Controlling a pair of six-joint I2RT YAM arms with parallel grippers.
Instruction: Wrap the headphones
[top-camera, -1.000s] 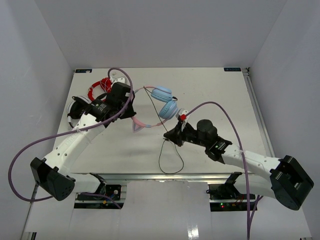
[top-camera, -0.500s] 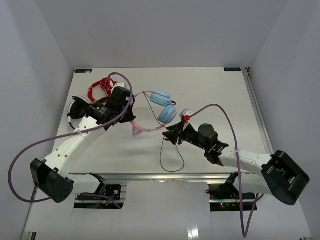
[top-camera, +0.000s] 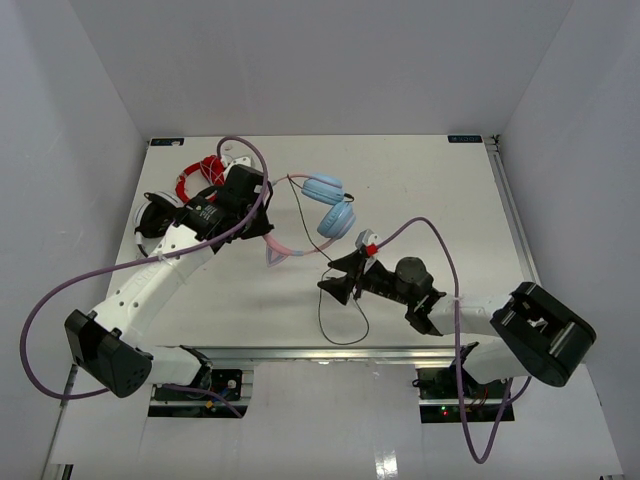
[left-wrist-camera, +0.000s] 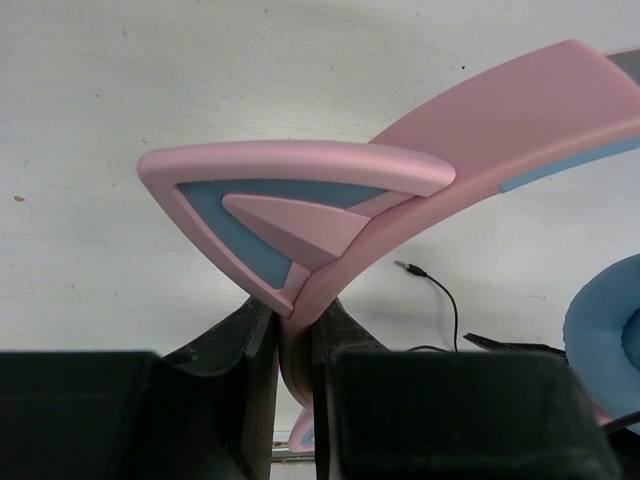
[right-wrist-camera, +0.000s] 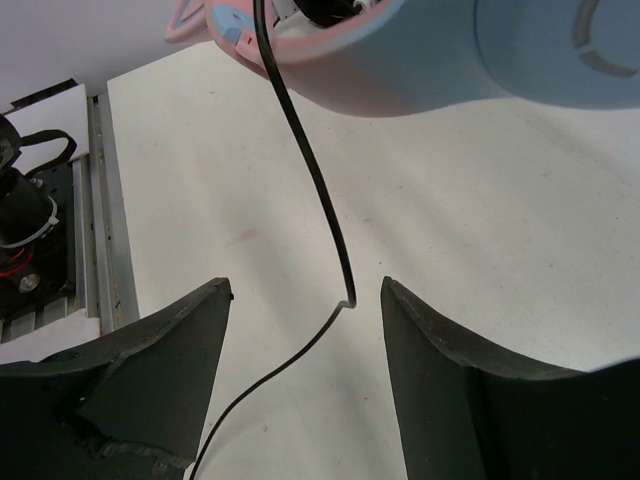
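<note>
The headphones (top-camera: 332, 205) hang over the table's middle, light-blue earcups at the right and pink cat-ear headband (top-camera: 283, 250) toward the left arm. My left gripper (top-camera: 262, 230) is shut on that headband (left-wrist-camera: 420, 170), which is pinched between the black fingers (left-wrist-camera: 240, 350). A thin dark cable (top-camera: 340, 320) drops from an earcup and loops on the table; its plug (left-wrist-camera: 405, 267) lies free. My right gripper (top-camera: 335, 283) stands open just in front of the earcups. The cable (right-wrist-camera: 320, 200) runs loose between its fingers (right-wrist-camera: 440, 370), under a blue earcup (right-wrist-camera: 480, 50).
A red coiled cable bundle (top-camera: 200, 172) lies at the back left, with black-and-white headphones (top-camera: 150, 215) beside the left arm. A metal rail (top-camera: 512, 220) runs along the table's right edge. The near edge rail (right-wrist-camera: 105, 200) shows in the right wrist view.
My right gripper has opened and let go of the cable. The cable loop now lies slack. The left gripper still holds the headband.
</note>
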